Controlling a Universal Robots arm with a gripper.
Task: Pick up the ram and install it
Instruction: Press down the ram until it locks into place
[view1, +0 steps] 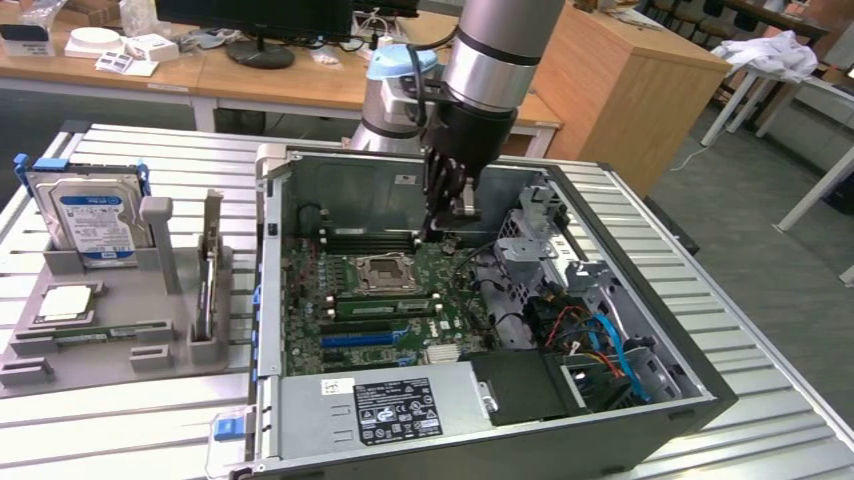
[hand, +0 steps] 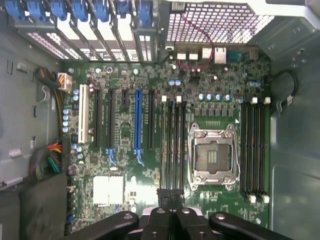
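Observation:
My gripper hangs inside the open computer case, above the motherboard and beside the empty CPU socket. In the wrist view its black fingertips are pressed together, so the gripper is shut with nothing visible between them. They hover over one end of the black memory slots. A green ram stick lies along a slot just in front of the socket, apart from the gripper. Another green stick rests in the grey holder at the exterior view's left.
The grey holder also carries a hard drive and a CPU. A metal drive cage and loose cables crowd the case at the exterior view's right. The power supply fills the near corner. A long blue slot crosses the board.

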